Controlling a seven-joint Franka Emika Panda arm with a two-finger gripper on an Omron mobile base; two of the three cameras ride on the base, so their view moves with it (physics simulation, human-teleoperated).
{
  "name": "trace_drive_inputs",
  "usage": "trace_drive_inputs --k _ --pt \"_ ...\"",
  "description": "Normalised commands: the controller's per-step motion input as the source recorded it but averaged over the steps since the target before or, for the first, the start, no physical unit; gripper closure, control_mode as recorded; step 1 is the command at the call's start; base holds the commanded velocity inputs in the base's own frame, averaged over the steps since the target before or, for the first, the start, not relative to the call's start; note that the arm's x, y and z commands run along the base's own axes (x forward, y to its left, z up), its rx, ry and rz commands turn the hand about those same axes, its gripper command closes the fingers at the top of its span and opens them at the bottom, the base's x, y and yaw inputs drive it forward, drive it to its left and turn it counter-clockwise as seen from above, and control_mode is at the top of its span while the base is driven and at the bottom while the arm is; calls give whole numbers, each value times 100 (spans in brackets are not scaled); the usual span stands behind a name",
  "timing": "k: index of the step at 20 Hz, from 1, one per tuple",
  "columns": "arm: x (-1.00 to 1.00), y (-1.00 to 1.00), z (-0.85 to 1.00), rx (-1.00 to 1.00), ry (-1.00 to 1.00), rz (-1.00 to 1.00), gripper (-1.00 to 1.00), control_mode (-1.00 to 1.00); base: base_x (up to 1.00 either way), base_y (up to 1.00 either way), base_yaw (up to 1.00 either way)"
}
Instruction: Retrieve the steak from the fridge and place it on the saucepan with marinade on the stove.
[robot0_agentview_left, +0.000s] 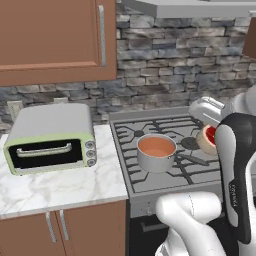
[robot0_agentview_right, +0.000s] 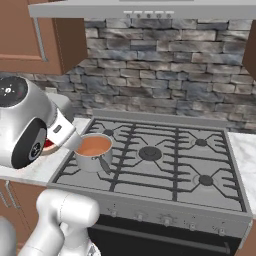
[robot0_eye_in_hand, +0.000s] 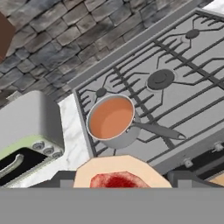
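My gripper (robot0_eye_in_hand: 120, 183) is shut on the steak (robot0_eye_in_hand: 117, 178), a flat red piece with a pale rim, held between the dark fingers (robot0_eye_in_hand: 59, 180). In the left base view the steak (robot0_agentview_left: 208, 136) hangs above the stove (robot0_agentview_left: 165, 125), to the right of the saucepan (robot0_agentview_left: 156, 153). The saucepan (robot0_eye_in_hand: 111, 124) is small, round and grey, and stands on the front left burner with its dark handle pointing right. Orange-red marinade (robot0_eye_in_hand: 110, 118) fills it. In the right base view the arm covers most of the steak (robot0_agentview_right: 48, 146), just left of the saucepan (robot0_agentview_right: 93, 152). The fridge is out of view.
A pale-green toaster oven (robot0_agentview_left: 50, 137) sits on the marble counter (robot0_agentview_left: 65, 185) left of the stove. Brown wall cabinets (robot0_agentview_left: 50, 40) hang above it, and a grey hood (robot0_agentview_right: 145, 9) hangs over the range. Black grates (robot0_agentview_right: 170, 155) cover the other burners.
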Motion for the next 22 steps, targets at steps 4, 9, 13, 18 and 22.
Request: trace_drive_inputs --k 4,9,13,18,22 --pt "52 19 0 0 0 -1 100 -100 0 0 0" --pt "33 15 -12 0 1 0 100 -100 0 0 0" --pt "21 8 -42 -2 3 0 100 -100 0 0 0" --pt "27 0 -26 0 12 0 100 -100 0 0 0" --pt "18 0 -1 -1 18 -6 100 -100 0 0 0"
